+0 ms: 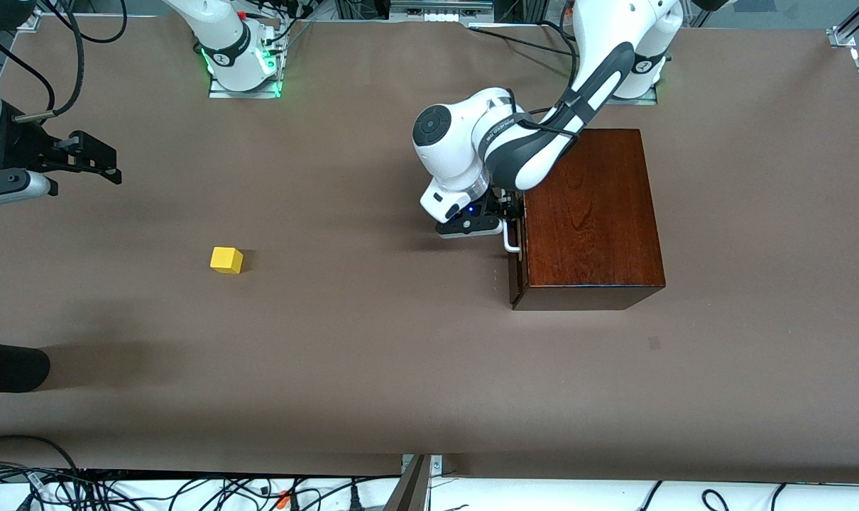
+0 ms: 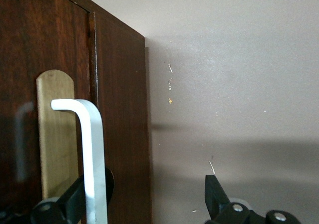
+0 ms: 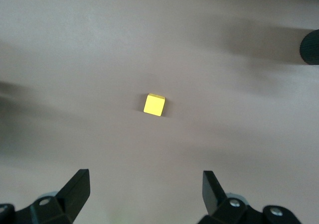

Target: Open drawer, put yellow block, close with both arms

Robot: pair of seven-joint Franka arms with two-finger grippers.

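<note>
The dark mahogany box (image 1: 593, 213) stands toward the left arm's end of the table, and its drawer (image 1: 517, 273) looks closed. The white bar handle (image 1: 512, 240) sits on the drawer front. My left gripper (image 1: 505, 216) is at this handle and open. In the left wrist view the handle (image 2: 93, 149) crosses over one finger (image 2: 72, 201), while the other finger (image 2: 214, 194) hangs wide of the box over the table. The yellow block (image 1: 226, 260) lies on bare table toward the right arm's end. My right gripper (image 1: 103, 162) hovers open over the table near it. Between its spread fingers (image 3: 75, 189) nothing is held, and the yellow block (image 3: 154, 104) lies below.
A black rounded object (image 1: 7, 365) juts in at the table's edge toward the right arm's end, nearer to the front camera than the block. Cables (image 1: 188, 490) run along the near edge. A pale wood plate (image 2: 55, 134) backs the handle.
</note>
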